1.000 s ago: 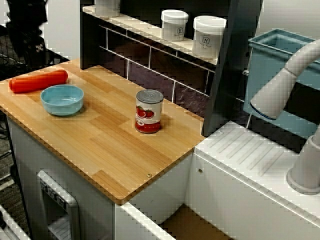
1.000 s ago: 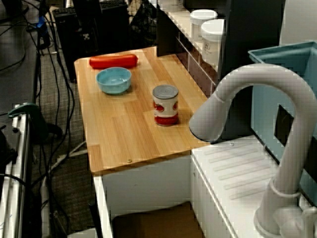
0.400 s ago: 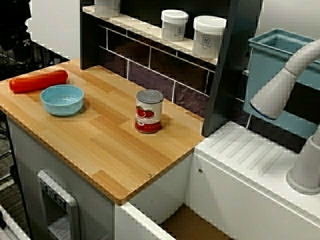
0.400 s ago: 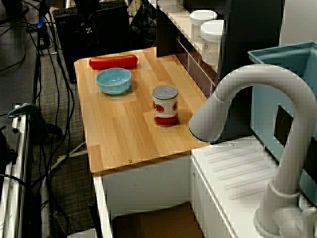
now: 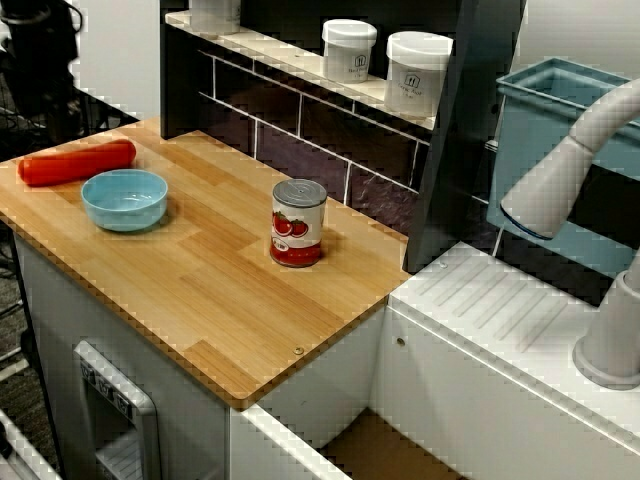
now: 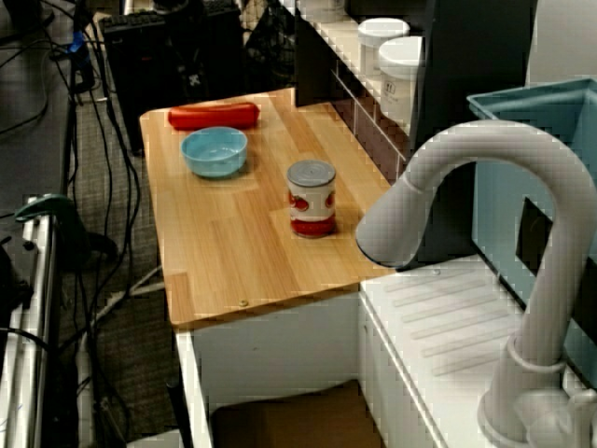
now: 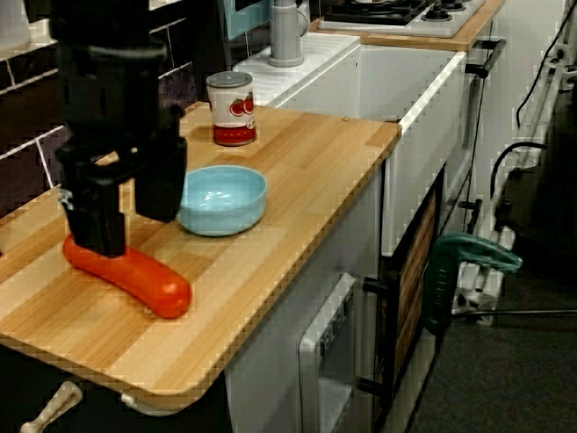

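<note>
The red sausage [image 7: 135, 275] lies at the near left of the table [image 7: 306, 153] in the view from the table's end. My gripper [image 7: 128, 225] hangs right over its left half, jaws spread apart and holding nothing; I can't tell if a finger touches it. I'd square the jaws across its length. A blue bowl [image 7: 223, 200] sits just right, a tomato can [image 7: 233, 109] farther off.
</note>
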Controlling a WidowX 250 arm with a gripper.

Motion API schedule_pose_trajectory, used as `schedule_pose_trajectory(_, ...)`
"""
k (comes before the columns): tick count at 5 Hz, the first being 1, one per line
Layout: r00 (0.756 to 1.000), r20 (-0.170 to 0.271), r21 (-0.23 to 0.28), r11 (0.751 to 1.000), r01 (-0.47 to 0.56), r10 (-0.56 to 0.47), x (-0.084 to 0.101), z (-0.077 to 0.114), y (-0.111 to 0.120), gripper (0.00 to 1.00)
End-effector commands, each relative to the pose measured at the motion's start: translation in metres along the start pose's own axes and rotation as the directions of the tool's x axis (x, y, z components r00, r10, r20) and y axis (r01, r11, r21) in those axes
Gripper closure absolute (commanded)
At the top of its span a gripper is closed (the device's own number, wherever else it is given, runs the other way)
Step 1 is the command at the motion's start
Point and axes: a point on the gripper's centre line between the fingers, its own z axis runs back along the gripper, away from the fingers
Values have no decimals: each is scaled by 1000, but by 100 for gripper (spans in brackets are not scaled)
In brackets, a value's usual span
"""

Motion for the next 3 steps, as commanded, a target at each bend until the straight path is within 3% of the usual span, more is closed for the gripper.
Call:
schedule_pose_trajectory(1, 1000, 8, 50, 999, -17, 16, 15, -5, -4, 0)
schedule_pose_trajectory(3, 999, -21, 45, 999, -29, 30, 17, -12, -2, 0)
